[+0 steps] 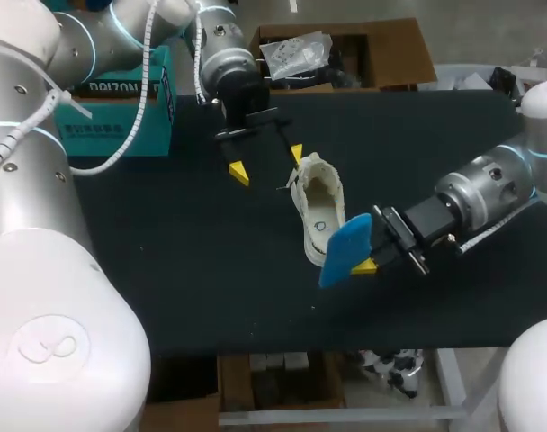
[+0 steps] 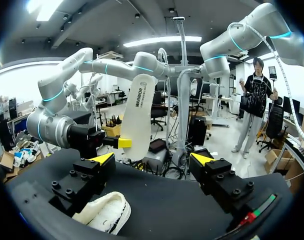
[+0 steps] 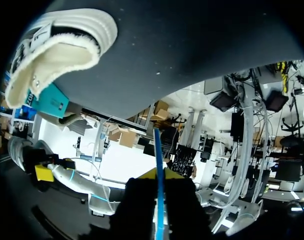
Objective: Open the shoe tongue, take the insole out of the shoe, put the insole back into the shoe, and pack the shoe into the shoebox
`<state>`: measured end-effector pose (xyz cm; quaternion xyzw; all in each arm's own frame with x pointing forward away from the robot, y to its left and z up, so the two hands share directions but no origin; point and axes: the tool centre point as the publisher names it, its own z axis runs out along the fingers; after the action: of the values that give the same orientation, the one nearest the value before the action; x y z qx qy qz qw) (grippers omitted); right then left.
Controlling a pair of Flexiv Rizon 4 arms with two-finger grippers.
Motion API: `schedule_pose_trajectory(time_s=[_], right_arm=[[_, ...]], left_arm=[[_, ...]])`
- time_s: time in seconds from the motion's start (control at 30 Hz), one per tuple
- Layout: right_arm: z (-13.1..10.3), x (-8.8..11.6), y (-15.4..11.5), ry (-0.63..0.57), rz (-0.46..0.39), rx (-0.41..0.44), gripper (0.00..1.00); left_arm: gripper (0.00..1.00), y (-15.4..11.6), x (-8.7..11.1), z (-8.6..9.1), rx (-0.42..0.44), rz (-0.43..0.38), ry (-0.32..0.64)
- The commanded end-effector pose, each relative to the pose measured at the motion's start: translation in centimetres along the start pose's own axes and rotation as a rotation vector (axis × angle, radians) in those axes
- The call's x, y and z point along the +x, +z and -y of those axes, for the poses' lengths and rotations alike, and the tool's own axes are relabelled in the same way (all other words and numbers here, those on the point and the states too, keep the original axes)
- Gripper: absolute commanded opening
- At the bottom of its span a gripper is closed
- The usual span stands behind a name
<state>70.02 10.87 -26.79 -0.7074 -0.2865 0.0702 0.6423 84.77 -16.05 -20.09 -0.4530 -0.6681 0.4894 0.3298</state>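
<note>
**Head view: insole out of the shoe, reinsertion pending**

Right end effector (image 1: 358, 262) is gripping the blue insole (image 1: 344, 252) by one end, fingers closed flat on its two faces. It is holding the insole at the end of the white shoe (image 1: 317, 209) nearer the worktop's (image 1: 165, 270) front edge; contact is unclear. The shoe is lying near the worktop's middle. Left end effector (image 1: 268, 162) is hanging wide open and empty over the shoe's far end. The teal shoebox (image 1: 121, 112) is sitting at the far left corner. Judged step: returning the insole. This is likely going best when the free end is entering the opening at a shallow angle while the left fingers are bracing the shoe against sliding.
</note>
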Motion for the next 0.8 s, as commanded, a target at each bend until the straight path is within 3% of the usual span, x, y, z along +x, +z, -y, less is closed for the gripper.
schedule_pose_trajectory(time_s=[0.03, 0.43, 0.6, 0.8], right_arm=[[0.0, -0.1, -0.1, -0.001, 0.0, 0.004, 0.0], [0.0, -0.1, -0.1, -0.001, 0.0, 0.004, 0.0], [-0.3, 0.1, -0.1, -0.005, -0.034, -0.01, 0.0], [-0.6, 0.8, -1.1, 0.037, -0.139, -0.018, 0.0]], left_arm=[[1.0, 0.0, -0.1, -0.1, 0.002, 0.0, 0.0], [1.0, 0.0, -0.1, -0.1, 0.002, 0.0, 0.0], [1.0, 1.8, 0.5, 1.3, -0.006, 0.168, 0.011], [1.0, 3.8, 1.7, 1.4, -0.117, 0.391, -0.023]])
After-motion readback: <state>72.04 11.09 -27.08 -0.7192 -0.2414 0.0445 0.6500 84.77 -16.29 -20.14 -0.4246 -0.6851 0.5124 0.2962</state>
